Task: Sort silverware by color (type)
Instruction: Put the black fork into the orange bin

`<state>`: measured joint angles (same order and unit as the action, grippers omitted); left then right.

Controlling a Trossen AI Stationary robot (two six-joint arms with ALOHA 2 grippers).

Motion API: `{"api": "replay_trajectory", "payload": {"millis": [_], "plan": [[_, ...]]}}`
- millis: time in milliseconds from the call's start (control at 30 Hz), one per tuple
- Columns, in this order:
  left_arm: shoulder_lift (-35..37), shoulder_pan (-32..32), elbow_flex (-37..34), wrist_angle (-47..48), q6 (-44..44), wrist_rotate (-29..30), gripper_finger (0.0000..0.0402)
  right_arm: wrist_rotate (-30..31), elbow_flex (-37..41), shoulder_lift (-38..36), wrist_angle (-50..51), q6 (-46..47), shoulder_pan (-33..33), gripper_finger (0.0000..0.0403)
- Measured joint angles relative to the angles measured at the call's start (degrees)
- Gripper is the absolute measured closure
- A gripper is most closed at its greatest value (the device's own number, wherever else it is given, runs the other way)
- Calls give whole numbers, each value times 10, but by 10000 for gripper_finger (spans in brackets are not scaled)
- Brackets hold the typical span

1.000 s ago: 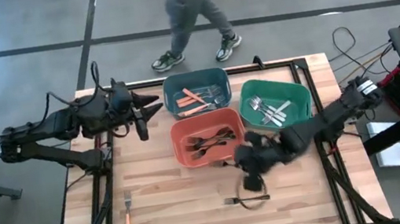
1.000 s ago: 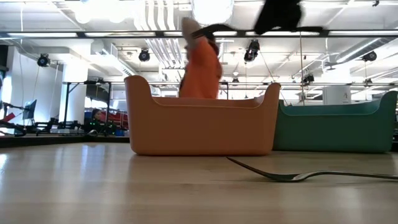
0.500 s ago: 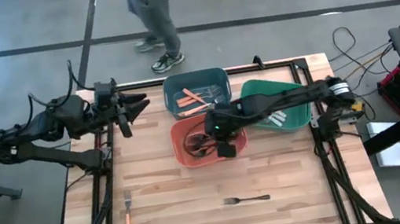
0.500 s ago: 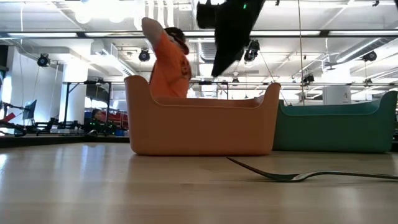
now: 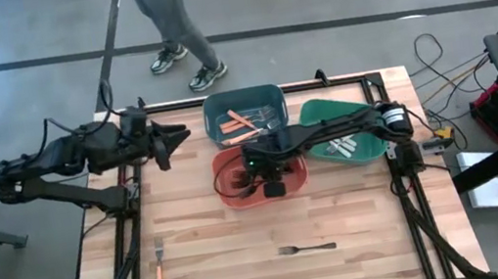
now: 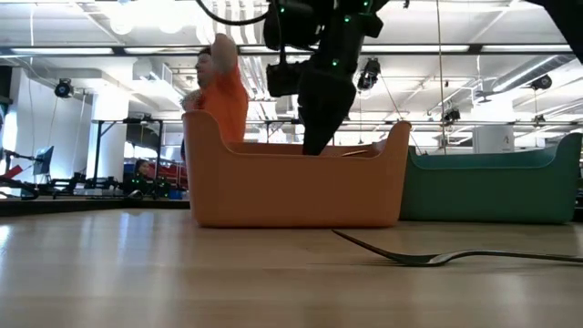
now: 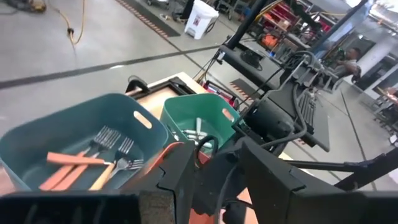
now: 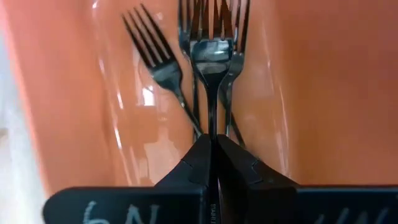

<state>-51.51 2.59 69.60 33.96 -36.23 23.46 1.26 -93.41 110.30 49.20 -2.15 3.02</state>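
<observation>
Inside the orange-red bin (image 5: 233, 167), your right gripper (image 8: 213, 163) pinches a black fork (image 8: 211, 56) above other black forks (image 8: 158, 68); handwritten marks on its housing are unreadable. Your left gripper (image 5: 173, 138) waits parted, empty, at the table's far-left edge.

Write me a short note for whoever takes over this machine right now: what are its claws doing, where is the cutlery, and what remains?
Right gripper: shut on a black fork, lowered into the orange-red plastic bin, which already holds other black forks.
Left gripper: open, empty, waiting near the table's far left corner.
Done: orange-handled forks lie in the teal bin; shiny silver pieces in the green bin.
Left: release this fork; then one orange-handled fork and one dark fork lie loose on the wooden table.
</observation>
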Motion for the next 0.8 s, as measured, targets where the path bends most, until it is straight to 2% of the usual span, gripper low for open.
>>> {"api": "replay_trajectory", "payload": {"millis": [200, 367, 433, 633, 800], "plan": [[-13, 0, 0, 23, -61, -1, 287, 0, -10, 10, -3, -4, 0, 394], [-22, 0, 0, 141, -155, -7, 287, 0, -10, 9, -7, 6, 0, 394], [-28, 0, 0, 211, -217, -32, 287, 0, -10, 9, -7, 6, 0, 394], [-70, 20, 0, 411, -391, -156, 287, 0, -10, 9, -22, 6, 0, 394], [-124, 96, 0, 443, -428, -203, 287, 0, -10, 9, -26, 6, 0, 394]]}}
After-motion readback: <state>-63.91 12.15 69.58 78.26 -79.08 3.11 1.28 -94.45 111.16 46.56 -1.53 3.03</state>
